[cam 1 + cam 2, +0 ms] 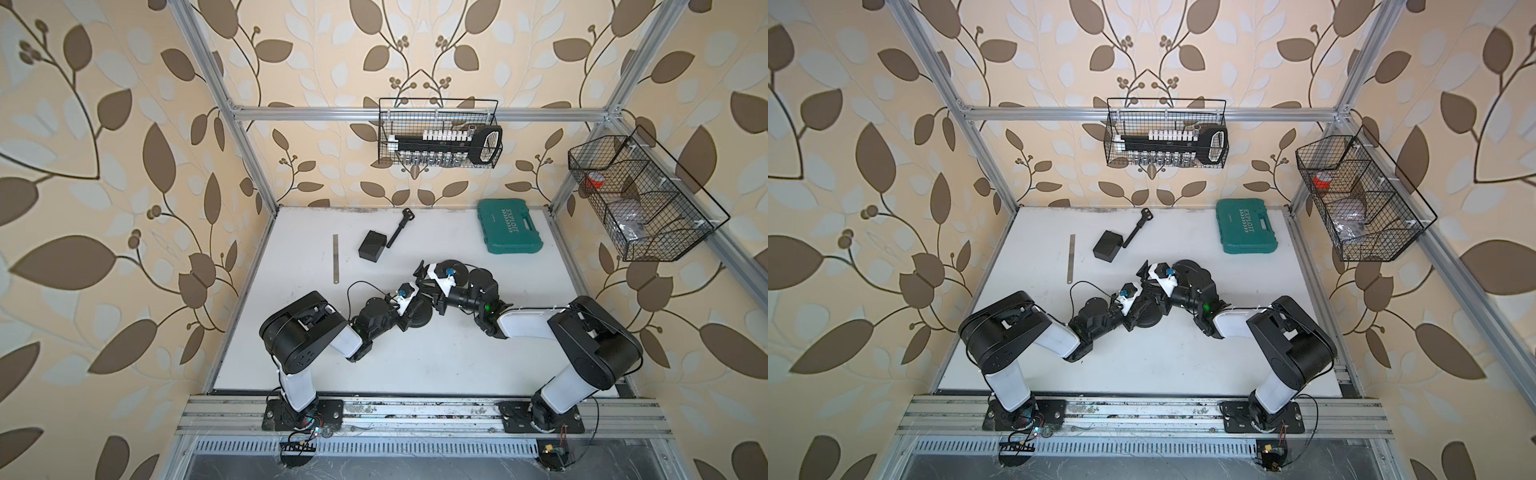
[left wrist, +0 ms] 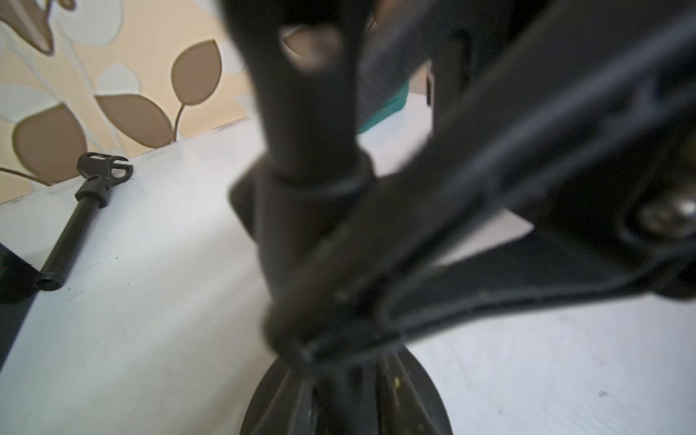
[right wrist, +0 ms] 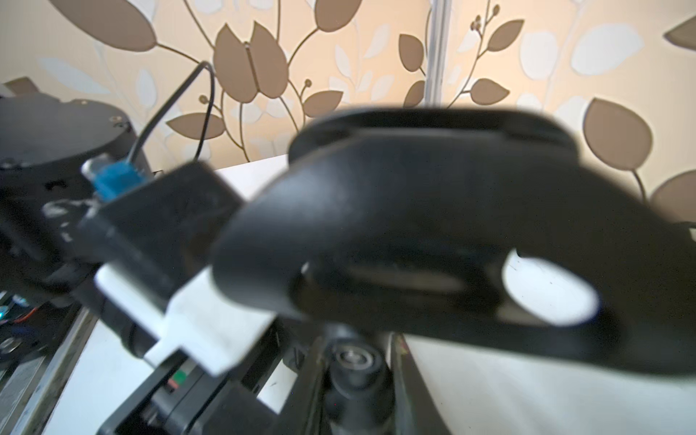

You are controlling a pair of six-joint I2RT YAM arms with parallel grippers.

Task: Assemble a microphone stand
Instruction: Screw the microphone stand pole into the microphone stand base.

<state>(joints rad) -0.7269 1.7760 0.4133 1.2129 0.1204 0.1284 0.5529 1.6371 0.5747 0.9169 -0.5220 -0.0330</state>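
The stand's round black base (image 1: 422, 321) (image 1: 1148, 322) sits mid-table, and both grippers meet over it. In the left wrist view a black post (image 2: 307, 150) rises from the ribbed base (image 2: 414, 395). My right gripper (image 3: 356, 376) (image 1: 430, 293) is shut on the post's round end (image 3: 357, 361). My left gripper (image 1: 419, 308) (image 2: 342, 399) hangs low over the base, and its jaws are too blurred to read. A black rod with a clip head (image 1: 400, 228) (image 2: 75, 226) lies loose at the back.
A black box (image 1: 372, 246) lies beside the rod, with a steel ruler (image 1: 335, 258) to its left. A green tool case (image 1: 509, 226) is at the back right. Wire baskets (image 1: 438, 133) (image 1: 640, 199) hang on the back and right walls.
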